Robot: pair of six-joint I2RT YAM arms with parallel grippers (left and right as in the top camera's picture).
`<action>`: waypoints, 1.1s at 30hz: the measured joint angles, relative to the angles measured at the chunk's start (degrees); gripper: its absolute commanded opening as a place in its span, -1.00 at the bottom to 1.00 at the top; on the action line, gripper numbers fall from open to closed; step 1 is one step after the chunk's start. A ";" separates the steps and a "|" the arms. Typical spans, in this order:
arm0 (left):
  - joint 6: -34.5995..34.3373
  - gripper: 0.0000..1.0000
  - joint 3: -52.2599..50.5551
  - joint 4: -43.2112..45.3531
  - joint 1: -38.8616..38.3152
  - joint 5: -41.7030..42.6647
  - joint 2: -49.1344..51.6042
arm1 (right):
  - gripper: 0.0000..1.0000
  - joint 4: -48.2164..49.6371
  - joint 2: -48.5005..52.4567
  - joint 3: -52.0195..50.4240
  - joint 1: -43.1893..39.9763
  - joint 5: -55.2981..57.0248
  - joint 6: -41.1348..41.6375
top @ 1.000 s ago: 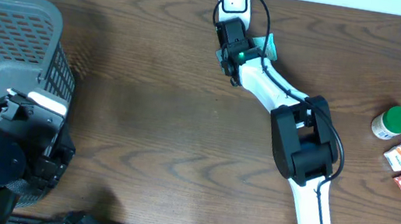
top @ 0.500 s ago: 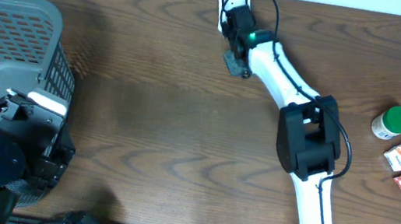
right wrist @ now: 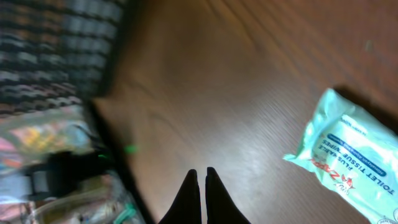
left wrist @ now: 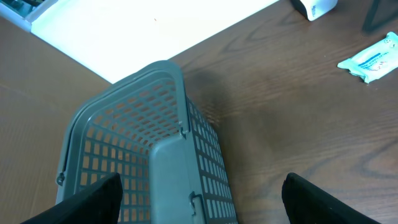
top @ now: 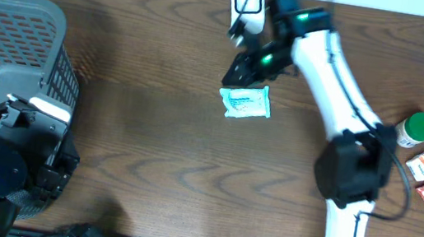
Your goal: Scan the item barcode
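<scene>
From overhead, the toilet tissue packet [top: 245,102] lies flat near the middle of the bench, its long axis roughly along the far edge. The right end effector [top: 233,73] hangs just beside it on the far-edge side, between the packet and the white scanner [top: 247,0], and is much the nearer of the two.

In the left wrist view, the left end effector [left wrist: 202,186] stands wide open and empty above the grey basket [left wrist: 124,124], well apart from the packet.

In the right wrist view, the fingers are pressed together on nothing. The packet lies clear to their right, printed face up. A pickup would likely need them to spread and shift that way.
</scene>
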 measured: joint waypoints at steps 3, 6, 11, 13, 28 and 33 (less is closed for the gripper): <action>0.00 0.64 -0.02 0.00 0.00 0.00 0.00 | 0.04 -0.76 -2.43 0.81 -1.38 3.52 3.54; 0.00 0.64 0.00 0.00 0.00 0.00 0.00 | 0.99 -3.04 -2.45 -0.31 -0.37 14.40 7.23; 0.00 0.64 0.00 -0.04 0.00 0.02 0.00 | 0.98 0.39 -2.03 -7.91 7.93 34.93 10.73; 0.00 0.64 0.00 0.00 0.00 0.02 0.00 | 0.99 2.60 -1.90 -12.61 12.09 42.38 12.96; 0.00 0.65 -0.02 0.00 0.00 0.00 0.00 | 0.99 21.94 -1.79 -30.82 23.34 74.55 20.46; 0.00 0.65 -0.02 0.00 0.00 0.00 0.00 | 0.98 24.39 -1.66 -31.39 23.85 78.34 19.82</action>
